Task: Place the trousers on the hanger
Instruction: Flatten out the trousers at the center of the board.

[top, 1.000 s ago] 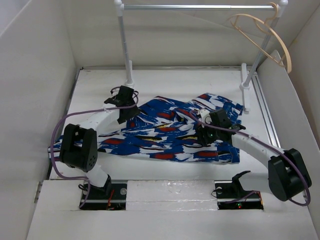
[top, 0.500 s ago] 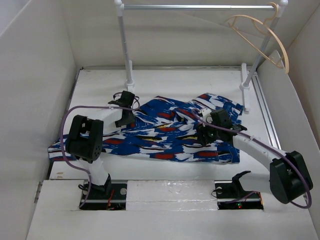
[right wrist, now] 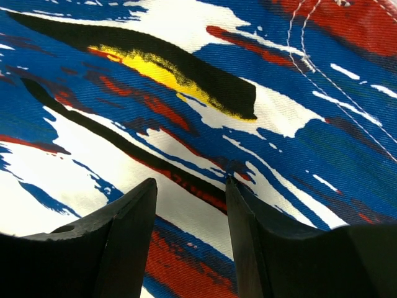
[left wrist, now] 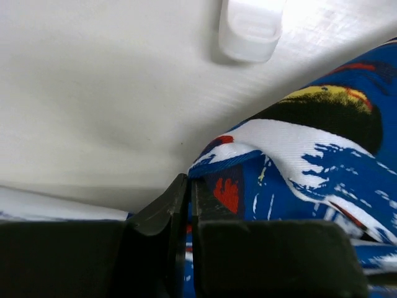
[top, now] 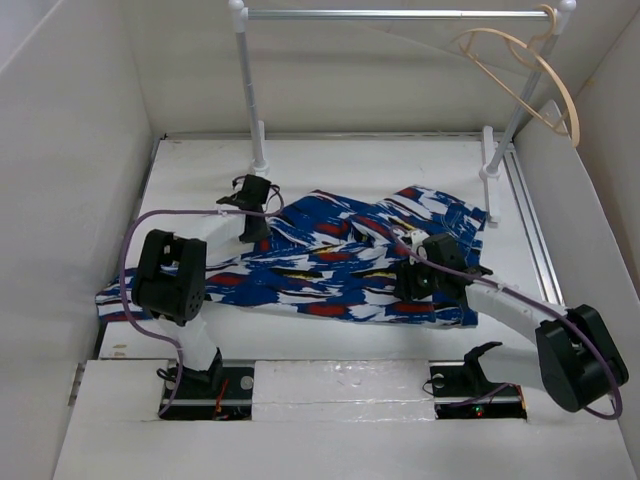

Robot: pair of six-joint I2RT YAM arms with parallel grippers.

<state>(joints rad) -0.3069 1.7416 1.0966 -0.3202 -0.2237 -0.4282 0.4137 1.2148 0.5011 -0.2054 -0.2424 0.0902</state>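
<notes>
The trousers (top: pixel 330 265), bright blue with white, red, black and yellow streaks, lie spread flat across the middle of the table. My left gripper (top: pixel 255 205) is at their far left corner, and the left wrist view shows it (left wrist: pixel 189 180) shut on the fabric edge (left wrist: pixel 310 161). My right gripper (top: pixel 415 280) hovers over the right part of the trousers, its fingers open just above the cloth (right wrist: pixel 186 74) with nothing between them (right wrist: pixel 191 181). The pale wooden hanger (top: pixel 567 95) hangs on the right end of the rail, far from both grippers.
A grey metal rail (top: pixel 400 14) on white posts (top: pixel 250 90) spans the back of the table. One post foot (left wrist: pixel 251 28) sits just beyond my left gripper. White walls enclose the table on the left, back and right. A metal track (top: pixel 530 220) runs along the right edge.
My left gripper has closed onto the trousers' edge. The right gripper has slid slightly nearer over the cloth, still open.
</notes>
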